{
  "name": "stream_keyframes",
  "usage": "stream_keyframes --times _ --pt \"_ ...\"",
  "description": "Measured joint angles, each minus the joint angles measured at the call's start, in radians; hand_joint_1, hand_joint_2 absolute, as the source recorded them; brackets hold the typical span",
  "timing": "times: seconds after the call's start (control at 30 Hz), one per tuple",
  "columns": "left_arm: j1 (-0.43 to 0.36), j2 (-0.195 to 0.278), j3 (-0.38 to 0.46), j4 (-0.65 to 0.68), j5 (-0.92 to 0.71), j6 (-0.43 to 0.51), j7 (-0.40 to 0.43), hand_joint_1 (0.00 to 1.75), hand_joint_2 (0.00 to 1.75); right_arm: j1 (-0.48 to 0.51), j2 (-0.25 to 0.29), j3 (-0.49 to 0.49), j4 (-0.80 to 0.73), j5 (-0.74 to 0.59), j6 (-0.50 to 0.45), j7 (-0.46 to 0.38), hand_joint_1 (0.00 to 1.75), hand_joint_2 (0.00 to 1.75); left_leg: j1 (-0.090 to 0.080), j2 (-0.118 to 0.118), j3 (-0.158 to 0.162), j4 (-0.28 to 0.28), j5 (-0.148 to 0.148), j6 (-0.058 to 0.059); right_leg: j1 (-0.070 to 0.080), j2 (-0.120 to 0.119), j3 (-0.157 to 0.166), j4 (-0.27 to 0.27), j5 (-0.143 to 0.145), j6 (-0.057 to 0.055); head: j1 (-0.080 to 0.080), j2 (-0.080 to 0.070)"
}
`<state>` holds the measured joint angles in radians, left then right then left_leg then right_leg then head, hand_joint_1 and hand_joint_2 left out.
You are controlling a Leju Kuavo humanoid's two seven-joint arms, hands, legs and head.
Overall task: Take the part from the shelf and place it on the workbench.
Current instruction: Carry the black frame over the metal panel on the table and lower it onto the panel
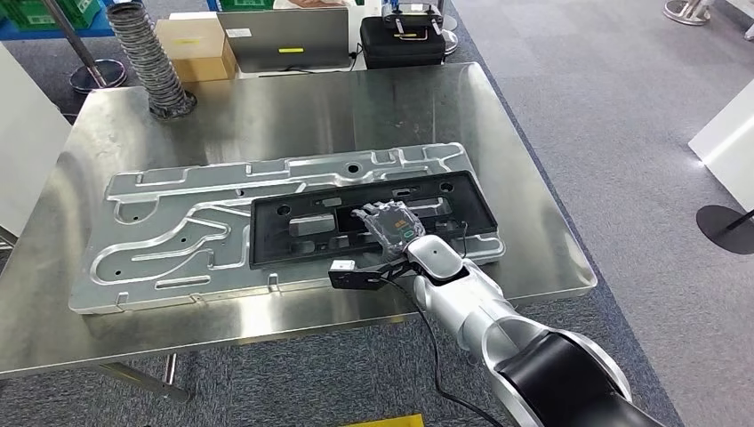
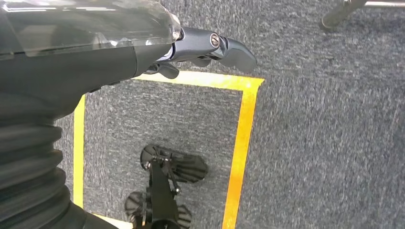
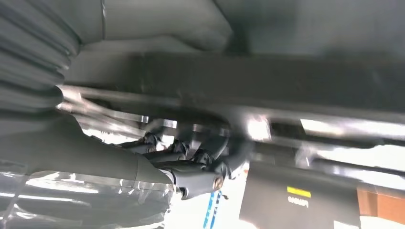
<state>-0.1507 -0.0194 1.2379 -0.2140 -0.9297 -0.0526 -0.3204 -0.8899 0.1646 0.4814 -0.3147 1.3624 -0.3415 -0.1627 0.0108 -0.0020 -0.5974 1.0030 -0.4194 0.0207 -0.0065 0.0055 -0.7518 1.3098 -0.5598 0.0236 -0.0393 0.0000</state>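
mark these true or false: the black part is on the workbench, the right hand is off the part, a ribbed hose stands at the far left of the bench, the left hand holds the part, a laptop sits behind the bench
1. The black part lies on the workbench. True; it rests on a silver plate.
2. The right hand is off the part. False; it lies over it.
3. A ribbed hose stands at the far left. True.
4. The left hand holds the part. False; it hangs above carpet with nothing in it.
5. A laptop sits behind the bench. True.

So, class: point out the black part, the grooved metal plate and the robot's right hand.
black part [image 1: 293,238], head view, left half of frame.
grooved metal plate [image 1: 169,240], head view, left grooved area.
right hand [image 1: 391,224], head view, back of hand.
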Motion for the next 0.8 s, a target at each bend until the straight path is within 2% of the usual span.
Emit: stream_keyframes --times 0.03,0.07,0.13,0.17,0.2,0.3,0.33,0.37,0.43,0.47,0.5,0.53,0.57,0.6,0.67,0.7,0.73,0.8 --pt "0.000 0.000 0.000 0.000 0.000 0.000 0.000 0.00 1.75 0.003 -0.001 -0.002 0.001 0.000 -0.001 0.000 0.00 0.00 -0.002 0.000 0.000 0.001 0.000 0.000 0.001 0.000 0.008 -0.016 0.018 -0.003 0.000 0.000" --pt "0.000 0.000 0.000 0.000 0.000 0.000 0.000 0.00 1.75 0.003 -0.002 -0.004 0.001 0.000 -0.001 0.000 0.00 0.00 -0.004 -0.001 0.001 0.001 0.000 0.000 0.002 0.000 0.036 -0.072 0.050 -0.008 0.000 0.000" --pt "-0.001 -0.001 -0.001 0.000 0.000 0.000 0.000 0.00 1.75 0.000 -0.002 -0.008 0.001 0.000 -0.001 -0.001 0.00 0.00 -0.008 -0.001 0.002 0.003 -0.001 -0.003 0.007 -0.001 0.110 -0.217 0.109 -0.023 0.000 0.000" --pt "-0.001 -0.003 -0.001 0.000 0.000 0.000 0.000 0.00 1.75 -0.001 -0.002 -0.009 0.001 0.000 -0.001 -0.002 0.00 0.00 -0.010 -0.002 0.001 0.004 -0.002 -0.006 0.010 -0.001 0.134 -0.266 0.124 -0.028 0.000 0.000" --pt "-0.001 -0.004 -0.002 0.000 0.000 0.001 0.000 0.00 1.75 -0.001 -0.002 -0.010 0.001 0.000 -0.001 -0.003 0.00 0.00 -0.011 -0.002 0.000 0.004 -0.003 -0.010 0.013 -0.002 0.145 -0.290 0.129 -0.032 0.000 0.000" --pt "-0.001 -0.004 -0.002 0.000 0.000 0.004 0.000 0.00 0.44 0.000 -0.002 -0.012 0.000 0.000 -0.004 -0.009 0.00 0.00 -0.011 -0.001 0.000 0.005 -0.006 -0.026 0.011 -0.003 0.149 -0.305 0.134 -0.041 0.000 0.000" --pt "-0.001 -0.004 -0.003 0.000 0.000 0.006 -0.001 0.00 0.00 0.000 -0.002 -0.012 0.000 -0.001 -0.008 -0.013 0.00 0.00 -0.011 -0.001 -0.007 0.021 -0.018 -0.031 0.007 -0.004 0.152 -0.311 0.137 -0.046 0.000 0.000" --pt "-0.001 -0.005 -0.004 0.000 0.002 0.008 -0.003 0.00 0.00 -0.001 -0.001 -0.013 0.000 -0.003 -0.015 -0.019 0.00 0.00 -0.010 -0.001 -0.022 0.058 -0.042 -0.036 0.003 -0.005 0.155 -0.317 0.140 -0.050 0.000 0.000" --pt "0.000 -0.005 -0.005 0.000 0.004 0.011 -0.005 0.00 0.00 0.001 0.001 -0.017 -0.001 -0.018 -0.046 -0.043 0.00 0.00 -0.003 -0.001 -0.079 0.185 -0.108 -0.047 0.001 -0.006 0.157 -0.319 0.141 -0.053 0.000 0.000" --pt "0.002 -0.005 -0.005 0.000 0.006 0.012 -0.005 0.00 0.00 0.003 0.002 -0.021 -0.002 -0.031 -0.067 -0.062 0.00 0.00 0.000 -0.001 -0.109 0.248 -0.131 -0.052 0.001 -0.006 0.156 -0.319 0.141 -0.053 0.000 0.000" --pt "0.003 -0.005 -0.006 0.000 0.006 0.013 -0.004 0.00 0.00 0.004 0.005 -0.027 -0.004 -0.049 -0.089 -0.089 0.00 0.00 0.003 -0.001 -0.126 0.284 -0.137 -0.056 0.001 -0.006 0.156 -0.318 0.141 -0.052 0.000 0.000" --pt "0.005 -0.005 -0.006 0.000 0.006 0.014 -0.003 0.00 0.00 0.005 0.008 -0.035 -0.011 -0.074 -0.111 -0.128 0.00 0.00 0.005 -0.001 -0.125 0.280 -0.124 -0.059 0.000 -0.005 0.156 -0.316 0.140 -0.051 0.000 0.000" --pt "0.005 -0.005 -0.006 0.000 0.006 0.014 0.000 0.00 0.00 0.005 0.013 -0.045 -0.022 -0.105 -0.134 -0.174 0.00 0.00 0.008 0.000 -0.104 0.236 -0.093 -0.061 0.000 -0.004 0.156 -0.314 0.138 -0.049 0.000 0.000" --pt "0.005 -0.005 -0.007 0.000 0.005 0.015 0.002 0.00 0.00 0.005 0.019 -0.056 -0.040 -0.147 -0.152 -0.229 0.00 0.00 0.011 0.001 -0.069 0.164 -0.055 -0.062 -0.001 -0.003 0.157 -0.311 0.136 -0.046 0.000 0.000" --pt "0.001 -0.006 -0.009 0.000 0.004 0.015 0.004 0.00 0.00 0.008 0.029 -0.084 -0.100 -0.270 -0.171 -0.355 0.00 0.00 0.011 0.001 -0.009 0.042 -0.012 -0.057 0.002 -0.002 0.155 -0.303 0.130 -0.036 0.000 0.000" --pt "-0.001 -0.006 -0.010 0.000 0.004 0.014 0.004 0.00 0.00 0.017 0.030 -0.098 -0.149 -0.352 -0.168 -0.414 0.00 0.00 0.010 0.000 0.003 0.015 -0.007 -0.051 0.004 -0.002 0.153 -0.301 0.129 -0.030 0.000 0.000" --pt "-0.002 -0.007 -0.011 0.000 0.004 0.013 0.004 0.00 0.00 0.033 0.026 -0.110 -0.214 -0.445 -0.160 -0.463 0.00 0.00 0.008 -0.002 0.005 0.011 -0.011 -0.044 0.006 -0.002 0.152 -0.300 0.128 -0.025 0.000 0.000" --pt "-0.001 -0.009 -0.012 0.000 0.009 0.013 0.005 0.00 0.00 0.078 0.006 -0.126 -0.370 -0.634 -0.136 -0.513 0.00 0.00 0.008 -0.005 0.003 0.009 -0.008 -0.028 0.003 -0.004 0.152 -0.297 0.124 -0.013 0.000 0.000"
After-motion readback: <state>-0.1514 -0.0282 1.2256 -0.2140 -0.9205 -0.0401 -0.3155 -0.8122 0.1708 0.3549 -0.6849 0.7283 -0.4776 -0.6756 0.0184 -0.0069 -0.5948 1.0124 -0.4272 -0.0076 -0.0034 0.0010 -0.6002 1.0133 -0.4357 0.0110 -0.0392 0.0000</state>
